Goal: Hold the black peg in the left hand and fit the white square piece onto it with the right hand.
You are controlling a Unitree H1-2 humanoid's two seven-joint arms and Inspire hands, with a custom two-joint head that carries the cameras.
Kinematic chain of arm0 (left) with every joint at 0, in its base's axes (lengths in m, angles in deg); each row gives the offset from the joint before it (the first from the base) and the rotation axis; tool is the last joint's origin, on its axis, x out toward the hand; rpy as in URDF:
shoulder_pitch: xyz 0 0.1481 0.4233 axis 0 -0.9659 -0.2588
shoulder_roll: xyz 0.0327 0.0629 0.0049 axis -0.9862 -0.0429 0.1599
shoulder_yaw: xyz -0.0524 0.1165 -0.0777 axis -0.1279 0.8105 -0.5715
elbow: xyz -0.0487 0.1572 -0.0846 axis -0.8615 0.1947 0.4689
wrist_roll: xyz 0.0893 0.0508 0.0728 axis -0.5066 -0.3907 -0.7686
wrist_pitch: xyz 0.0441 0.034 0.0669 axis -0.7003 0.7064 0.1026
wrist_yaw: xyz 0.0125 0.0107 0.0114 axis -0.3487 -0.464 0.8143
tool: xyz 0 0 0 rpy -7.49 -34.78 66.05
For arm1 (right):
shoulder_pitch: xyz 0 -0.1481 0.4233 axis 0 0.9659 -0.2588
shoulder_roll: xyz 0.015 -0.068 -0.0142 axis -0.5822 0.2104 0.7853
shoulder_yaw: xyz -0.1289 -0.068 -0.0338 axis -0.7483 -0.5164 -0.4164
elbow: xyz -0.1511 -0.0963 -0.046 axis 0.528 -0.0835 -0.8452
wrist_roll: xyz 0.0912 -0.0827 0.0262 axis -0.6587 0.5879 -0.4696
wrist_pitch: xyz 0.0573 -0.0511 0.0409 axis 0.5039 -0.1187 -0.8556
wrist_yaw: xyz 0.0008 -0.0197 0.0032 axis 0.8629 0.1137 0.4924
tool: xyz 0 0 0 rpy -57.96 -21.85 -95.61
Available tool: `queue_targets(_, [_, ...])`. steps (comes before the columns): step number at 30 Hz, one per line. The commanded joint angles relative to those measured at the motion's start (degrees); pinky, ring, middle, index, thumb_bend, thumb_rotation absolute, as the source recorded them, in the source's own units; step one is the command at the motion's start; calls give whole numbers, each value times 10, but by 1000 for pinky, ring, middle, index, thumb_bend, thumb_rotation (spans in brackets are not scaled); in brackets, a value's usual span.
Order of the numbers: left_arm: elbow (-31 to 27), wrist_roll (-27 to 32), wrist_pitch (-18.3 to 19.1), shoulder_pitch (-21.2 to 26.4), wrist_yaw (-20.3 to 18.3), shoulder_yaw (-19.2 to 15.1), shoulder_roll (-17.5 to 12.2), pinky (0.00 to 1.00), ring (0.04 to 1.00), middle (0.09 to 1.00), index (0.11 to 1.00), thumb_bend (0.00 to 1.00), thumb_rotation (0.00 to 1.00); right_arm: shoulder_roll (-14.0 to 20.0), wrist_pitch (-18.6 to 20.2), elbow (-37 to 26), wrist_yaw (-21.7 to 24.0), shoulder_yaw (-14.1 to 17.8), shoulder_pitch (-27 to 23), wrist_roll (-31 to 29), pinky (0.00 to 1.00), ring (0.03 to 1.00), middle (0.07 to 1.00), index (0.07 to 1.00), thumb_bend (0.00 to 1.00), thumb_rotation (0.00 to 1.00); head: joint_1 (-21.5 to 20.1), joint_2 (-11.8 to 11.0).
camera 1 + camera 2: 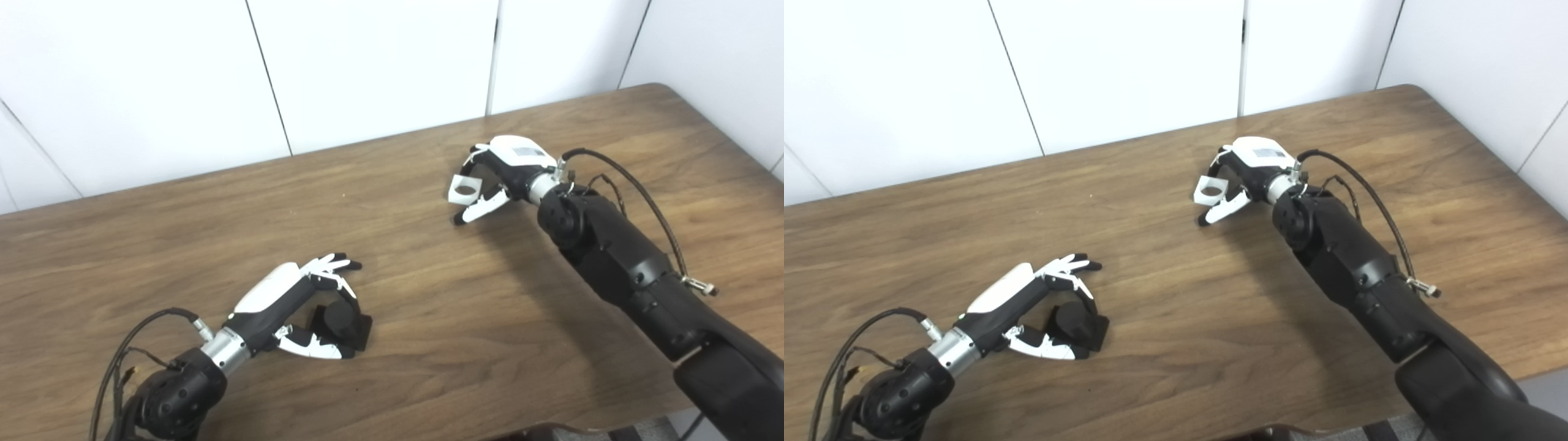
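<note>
Now my left hand (288,306) curls around the peg (340,324), seemingly resting on the table (398,275); my right hand (502,174), well apart, is open around the white piece (463,190) on the wood.

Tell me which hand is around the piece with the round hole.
The right hand: it is open around the white square piece with the hole; the left hand wraps the black peg.

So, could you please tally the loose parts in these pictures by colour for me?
Black: 1, the black peg, on the table within the left hand.
White: 1, the white square piece, on the table within the open right hand.
Total: 2
</note>
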Motion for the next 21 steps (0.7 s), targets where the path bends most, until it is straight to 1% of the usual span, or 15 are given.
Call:
queue_targets(1, [-6,-11,0,2,-6,-3,-19,982,980,914,492,522,69,4,8,10,-14,3,-5,11,948,946,910,700,721,357,0,1])
queue_targets(7, [-6,-10,-6,1,-3,-4,-20,984,977,912,492,522,69,3,9,18,-26,5,-4,5,939,932,897,673,702,325,5,3])
queue_targets(11, [-8,-11,-3,0,-5,-4,-22,994,982,915,492,522,70,3,8,28,-30,2,-7,4,934,924,886,661,680,318,8,4])
queue_targets(21, [-12,-9,-1,-1,-7,-6,-24,994,985,918,492,522,70,4,-3,62,-54,-4,-18,-2,901,895,861,621,675,287,10,4])
